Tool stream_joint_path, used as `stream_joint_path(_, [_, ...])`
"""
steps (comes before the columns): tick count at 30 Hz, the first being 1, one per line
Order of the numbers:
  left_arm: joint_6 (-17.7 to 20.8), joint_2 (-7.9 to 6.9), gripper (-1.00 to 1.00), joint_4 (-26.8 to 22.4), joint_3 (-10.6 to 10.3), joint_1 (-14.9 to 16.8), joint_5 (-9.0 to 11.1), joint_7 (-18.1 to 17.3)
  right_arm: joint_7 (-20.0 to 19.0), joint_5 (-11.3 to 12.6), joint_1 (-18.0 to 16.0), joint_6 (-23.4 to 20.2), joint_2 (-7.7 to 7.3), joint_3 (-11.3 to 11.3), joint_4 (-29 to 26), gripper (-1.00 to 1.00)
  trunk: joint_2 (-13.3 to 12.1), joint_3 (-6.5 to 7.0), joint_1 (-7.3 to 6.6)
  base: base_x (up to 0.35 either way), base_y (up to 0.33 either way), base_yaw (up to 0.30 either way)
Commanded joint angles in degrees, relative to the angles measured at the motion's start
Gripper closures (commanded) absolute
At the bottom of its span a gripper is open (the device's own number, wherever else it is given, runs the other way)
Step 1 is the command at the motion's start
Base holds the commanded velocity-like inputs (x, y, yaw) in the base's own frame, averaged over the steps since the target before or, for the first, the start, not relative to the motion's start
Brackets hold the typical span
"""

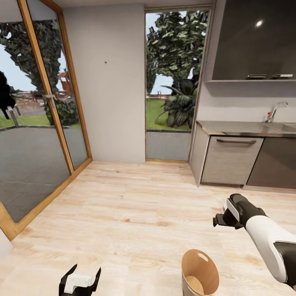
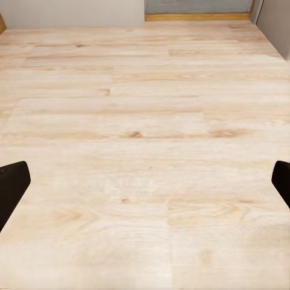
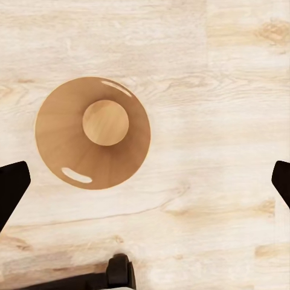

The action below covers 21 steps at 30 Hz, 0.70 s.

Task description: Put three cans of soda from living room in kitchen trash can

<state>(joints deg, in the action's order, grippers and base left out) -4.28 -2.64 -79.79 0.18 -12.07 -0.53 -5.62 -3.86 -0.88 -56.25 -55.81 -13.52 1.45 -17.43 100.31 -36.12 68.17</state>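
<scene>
Right claw [image 1: 219, 220] spread, empty, above round tapered wood-look tash can [image 3: 92, 133]; left claw [image 1: 80, 281] spread.

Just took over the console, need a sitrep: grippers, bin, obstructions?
Left gripper open, empty. Right gripper open, empty, above the trash can. Can empty, upright on kitchen floor. No soda cans visible here.

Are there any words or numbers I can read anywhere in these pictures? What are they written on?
None: no words, numbers or signs show anywhere.
The bin is plain wood-look inside, with no label.
The cabinets, wall and floor carry no writing.
The left gripper and right gripper are unmarked too.
</scene>
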Motion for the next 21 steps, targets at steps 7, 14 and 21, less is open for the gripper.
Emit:
stream_joint_path(7, [0.27,0.0,-1.0,0.0,0.0,0.01,0.01,0.0,0.0,0.0,0.0,0.0,-0.09,-0.03,-0.05,-1.0,2.82,-1.26,1.54,0.0,0.0,0.0])
stream_joint_path(14, [0.32,0.0,-1.0,0.06,0.0,0.02,0.05,0.0,0.0,0.0,0.0,0.0,-0.08,-0.04,0.01,-1.0,5.63,-2.52,3.08,0.0,0.0,0.0])
stream_joint_path(21, [0.33,0.0,-1.0,0.01,0.0,0.03,0.08,0.0,0.0,0.0,0.0,0.0,0.01,-0.2,0.03,-1.0,8.44,-3.77,4.62,0.0,0.0,0.0])
